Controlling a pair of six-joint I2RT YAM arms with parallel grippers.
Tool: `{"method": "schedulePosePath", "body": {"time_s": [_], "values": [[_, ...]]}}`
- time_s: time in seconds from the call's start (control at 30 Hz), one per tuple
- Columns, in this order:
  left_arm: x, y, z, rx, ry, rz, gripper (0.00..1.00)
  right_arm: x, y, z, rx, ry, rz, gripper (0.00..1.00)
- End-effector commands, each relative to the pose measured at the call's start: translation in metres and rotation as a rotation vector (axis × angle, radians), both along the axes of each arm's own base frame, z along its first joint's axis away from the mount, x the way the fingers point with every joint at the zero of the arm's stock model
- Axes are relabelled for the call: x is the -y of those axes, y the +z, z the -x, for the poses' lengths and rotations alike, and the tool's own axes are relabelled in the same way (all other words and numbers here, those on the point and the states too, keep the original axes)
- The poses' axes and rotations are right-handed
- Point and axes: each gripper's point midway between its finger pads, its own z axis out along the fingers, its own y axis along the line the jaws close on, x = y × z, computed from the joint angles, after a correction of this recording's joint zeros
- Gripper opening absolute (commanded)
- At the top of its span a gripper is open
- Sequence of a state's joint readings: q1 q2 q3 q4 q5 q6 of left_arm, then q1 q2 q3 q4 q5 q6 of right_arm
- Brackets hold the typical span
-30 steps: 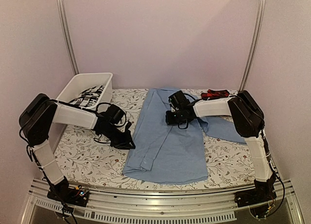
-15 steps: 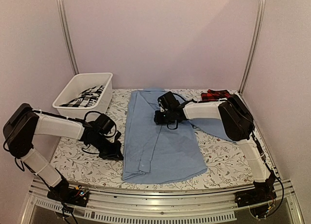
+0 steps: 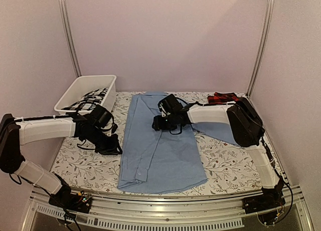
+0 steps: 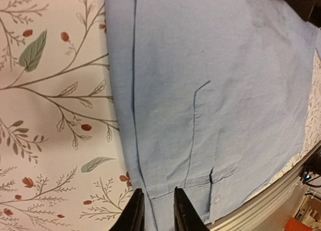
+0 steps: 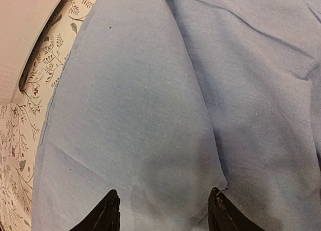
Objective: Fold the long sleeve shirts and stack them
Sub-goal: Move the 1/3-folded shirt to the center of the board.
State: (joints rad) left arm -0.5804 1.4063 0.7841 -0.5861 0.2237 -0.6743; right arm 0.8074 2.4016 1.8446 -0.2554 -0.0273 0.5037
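A white bin holding black-and-white patterned cloth sits at the far left corner of the flower-printed tabletop.

Just in front of the bin, the left arm reaches across low. Its tool is at the left edge of the light blue shirt, close to the near hem. In the left wrist view its two fingers stand only a little apart, with flat cloth showing in the narrow gap. The tool looks released, with nothing pinched.

The light blue shirt lies spread along the middle of the tabletop, its collar end far and its hem at the near edge. Part of it trails off to the right under the right arm.

The right arm bends in from the right, and its tool hovers over the far half of the shirt. Its fingers are spread wide above a soft ridge of fabric, released and holding nothing.

The red-and-black plaid shirt lies bunched at the far right corner of the tabletop, well apart from both tools.
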Motion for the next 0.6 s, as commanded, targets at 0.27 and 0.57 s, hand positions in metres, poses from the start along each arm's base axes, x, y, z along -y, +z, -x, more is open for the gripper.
{"method": "schedulePosePath", "body": {"time_s": [0.27, 0.57], "values": [[0.13, 0.056, -0.013, 0.151, -0.279, 0.236, 0.25, 0.128, 0.092, 0.0, 0.092, -0.201, 0.081, 0.64], [0.206, 0.029, 0.01, 0.139, -0.507, 0.255, 0.24, 0.243, 0.097, 0.034, 0.089, -0.438, 0.106, 0.64]]}}
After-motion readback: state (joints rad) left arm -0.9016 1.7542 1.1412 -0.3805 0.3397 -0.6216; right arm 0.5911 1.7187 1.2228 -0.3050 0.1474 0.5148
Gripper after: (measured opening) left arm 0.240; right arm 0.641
